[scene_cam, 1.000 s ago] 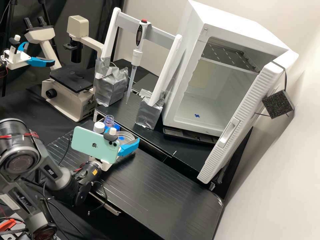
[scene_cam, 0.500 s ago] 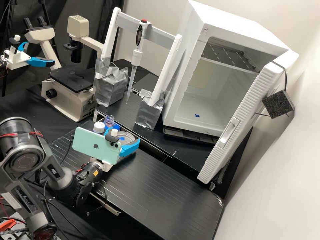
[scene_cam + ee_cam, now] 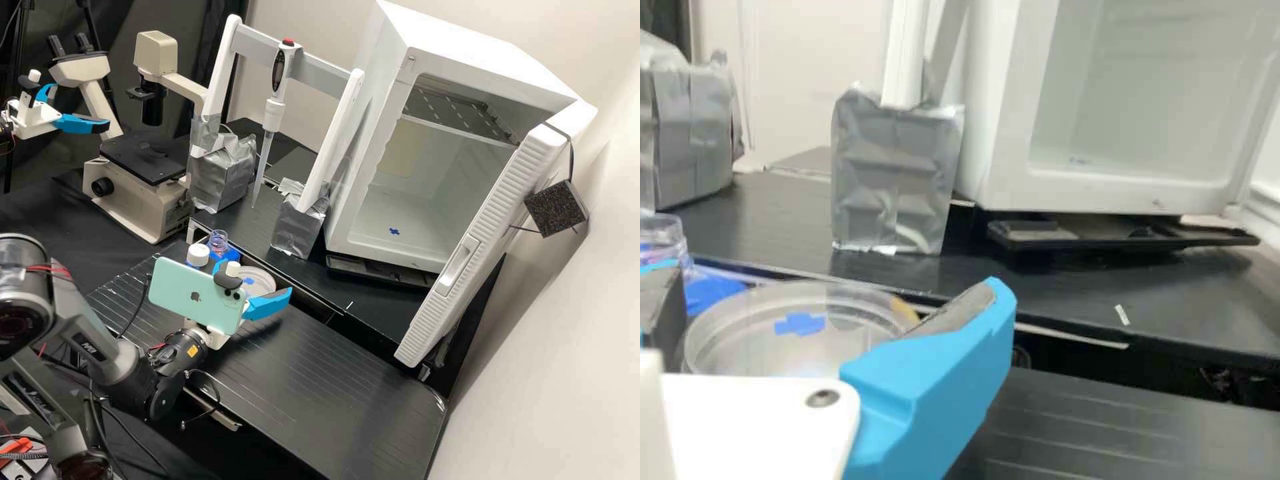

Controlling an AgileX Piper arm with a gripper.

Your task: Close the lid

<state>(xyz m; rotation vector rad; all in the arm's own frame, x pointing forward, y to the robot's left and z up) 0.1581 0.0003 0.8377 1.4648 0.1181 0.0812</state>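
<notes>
My gripper stands open just in front of a round, clear dish on the bench. A small blue mark shows on the dish's top, and its near side is partly hidden by the phone and the fingers. In the wrist view the gripper has its two blue fingers wide apart, nothing held between them. Beyond them lies the round dish with a broad clear rim and the blue mark. A lid separate from the dish cannot be made out, nor can I tell how it is seated.
A white-capped bottle and an uncapped clear bottle stand left of the dish. Behind are a pipette on a white frame with silver-wrapped feet, a microscope, and a white cabinet with its door swung out.
The gripper, with the phone on its mount, has moved a little right and toward the bench's front, drawing back from around the dish. The dish's outline shows more fully and looks flatter.
</notes>
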